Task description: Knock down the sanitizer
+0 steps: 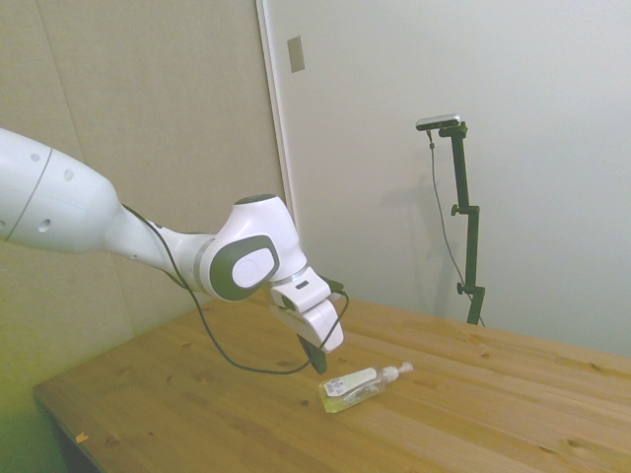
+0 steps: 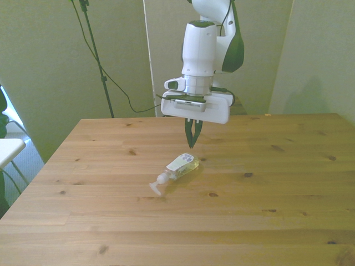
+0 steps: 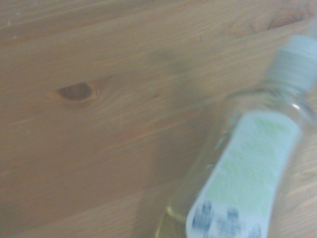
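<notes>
The sanitizer [image 1: 357, 385] [image 2: 179, 168] lies on its side on the wooden table [image 1: 493, 414], a small clear bottle with yellowish liquid, white label facing up and white pump top pointing toward the front view's lower left. My gripper [image 1: 318, 365] [image 2: 192, 143] hangs just above and behind the bottle's base, apart from it, its dark fingers shut together with nothing held. The wrist view shows the sanitizer [image 3: 247, 173] close up and blurred, lying on the wood.
The wooden table [image 2: 277, 183] stretches wide on all sides of the bottle. A dark knot [image 3: 75, 91] marks the planks near the bottle. Walls stand behind the table.
</notes>
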Motion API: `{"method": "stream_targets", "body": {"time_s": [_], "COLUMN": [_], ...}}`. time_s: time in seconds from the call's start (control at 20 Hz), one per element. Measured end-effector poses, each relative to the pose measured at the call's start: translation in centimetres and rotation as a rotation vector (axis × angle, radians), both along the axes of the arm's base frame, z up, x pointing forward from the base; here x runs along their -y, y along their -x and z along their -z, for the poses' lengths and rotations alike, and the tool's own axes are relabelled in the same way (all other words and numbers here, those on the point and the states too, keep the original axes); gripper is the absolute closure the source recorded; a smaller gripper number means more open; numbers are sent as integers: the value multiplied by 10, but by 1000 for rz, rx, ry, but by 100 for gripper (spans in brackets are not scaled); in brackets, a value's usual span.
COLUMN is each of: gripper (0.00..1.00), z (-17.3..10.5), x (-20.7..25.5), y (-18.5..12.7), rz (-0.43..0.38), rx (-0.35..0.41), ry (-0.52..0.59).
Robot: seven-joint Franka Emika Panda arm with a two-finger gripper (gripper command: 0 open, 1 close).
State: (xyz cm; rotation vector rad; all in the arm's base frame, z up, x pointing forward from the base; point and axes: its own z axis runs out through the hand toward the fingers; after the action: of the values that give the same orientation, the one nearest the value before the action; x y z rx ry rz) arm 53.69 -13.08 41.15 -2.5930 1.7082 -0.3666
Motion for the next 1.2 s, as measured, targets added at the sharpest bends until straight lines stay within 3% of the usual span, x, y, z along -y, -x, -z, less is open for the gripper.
{"method": "stream_targets", "body": {"time_s": [0.55,0.6,1.2], "gripper": [100,0,0], "z": [8,9,-3], "x": [46,49,53], "y": [-37,-39,-41], "rz": [78,82,85], "rx": [26,27,51], "ry": [14,14,-3]}}
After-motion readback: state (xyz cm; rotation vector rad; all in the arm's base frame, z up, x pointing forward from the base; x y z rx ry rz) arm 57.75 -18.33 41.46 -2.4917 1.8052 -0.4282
